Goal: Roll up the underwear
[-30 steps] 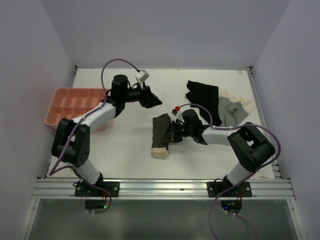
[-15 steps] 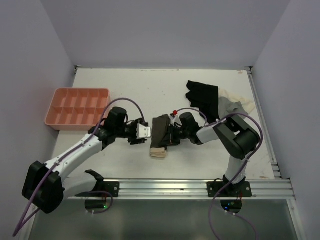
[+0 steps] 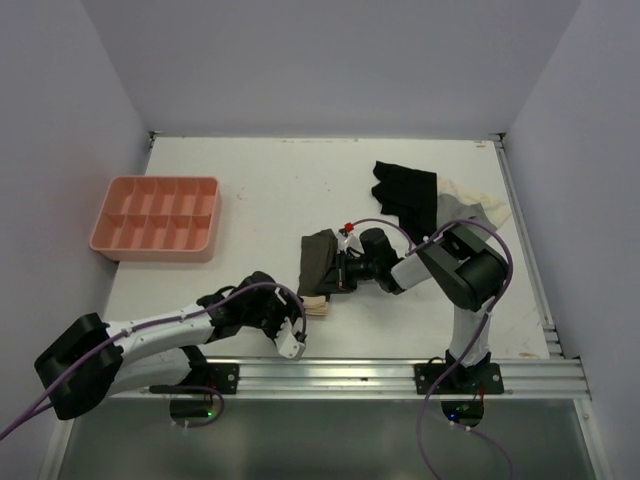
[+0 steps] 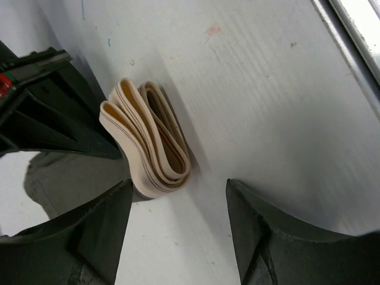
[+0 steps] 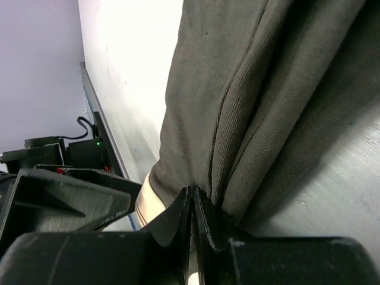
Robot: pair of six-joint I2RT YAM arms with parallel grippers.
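The underwear [image 3: 320, 258] is a dark brown folded strip lying mid-table, its pale beige waistband [image 3: 317, 305] bunched in loops at the near end. My right gripper [image 3: 342, 270] lies low against its right edge, shut with its tips pinched into a fold of the brown fabric [image 5: 237, 89]; in the right wrist view the closed right gripper [image 5: 193, 196] meets the cloth. My left gripper [image 3: 295, 316] lies low by the front rail, open. In the left wrist view the left gripper [image 4: 178, 189] frames the waistband [image 4: 151, 142], which sits just ahead of the left finger [image 4: 101, 225].
A pink divided tray [image 3: 158, 215] stands at the left rear. A black garment [image 3: 408, 190] and a grey-and-cream garment [image 3: 470, 215] lie at the right rear. An aluminium rail [image 3: 330, 375] runs along the front edge, close in front of my left gripper.
My left arm has swung from beside the tray down to the table's front, ending low at the waistband with its jaws wider. The right gripper and underwear shifted slightly left.
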